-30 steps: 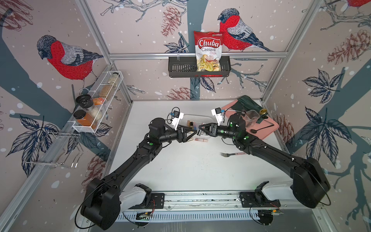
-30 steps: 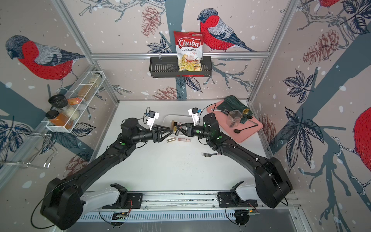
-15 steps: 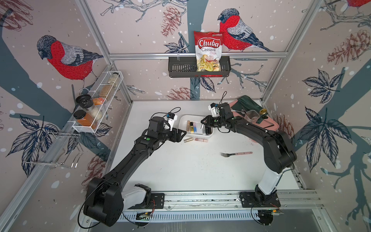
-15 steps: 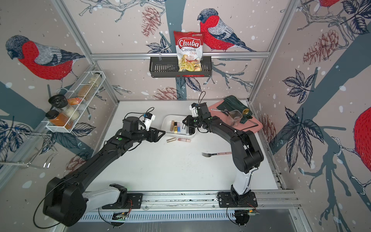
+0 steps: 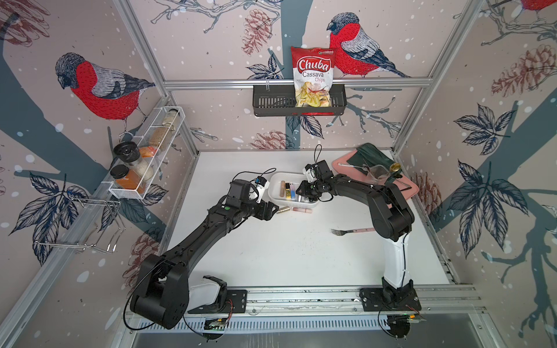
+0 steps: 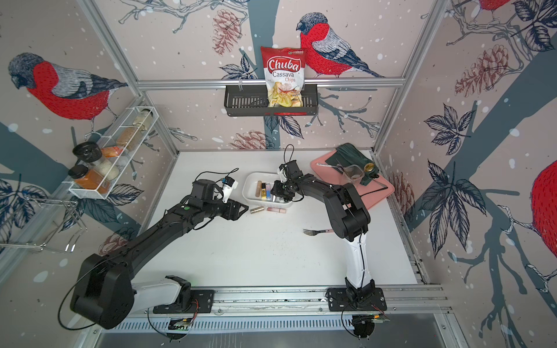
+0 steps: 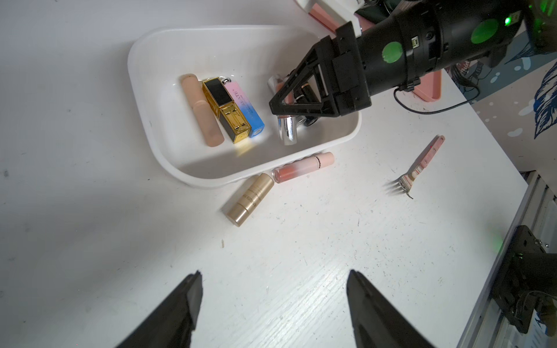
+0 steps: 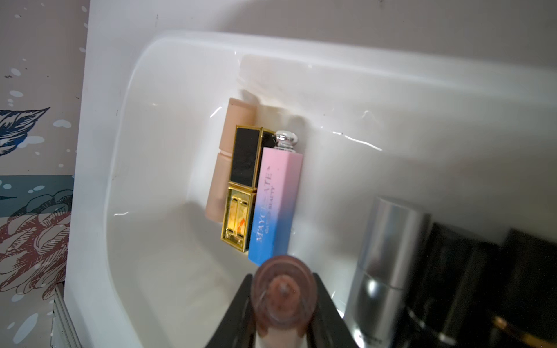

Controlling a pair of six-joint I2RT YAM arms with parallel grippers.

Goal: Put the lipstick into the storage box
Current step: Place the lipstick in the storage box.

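Over the storage box (image 7: 156, 126) holding tubes (image 7: 224, 108), right end effector (image 8: 282, 281) clamps a lipstick (image 8: 283, 298); left end effector (image 7: 273, 274) gapes.

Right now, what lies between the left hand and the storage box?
A gold tube and a pink tube on the table, beside the storage box; the left wrist view shows them.

The left arm (image 5: 196, 238) and right arm (image 5: 376, 192) are built of matte black segments on white base links (image 5: 396, 259). Behind the right gripper (image 8: 281, 280), round green stickers (image 7: 391, 51) and a looped black cable (image 7: 428, 112) are carried.
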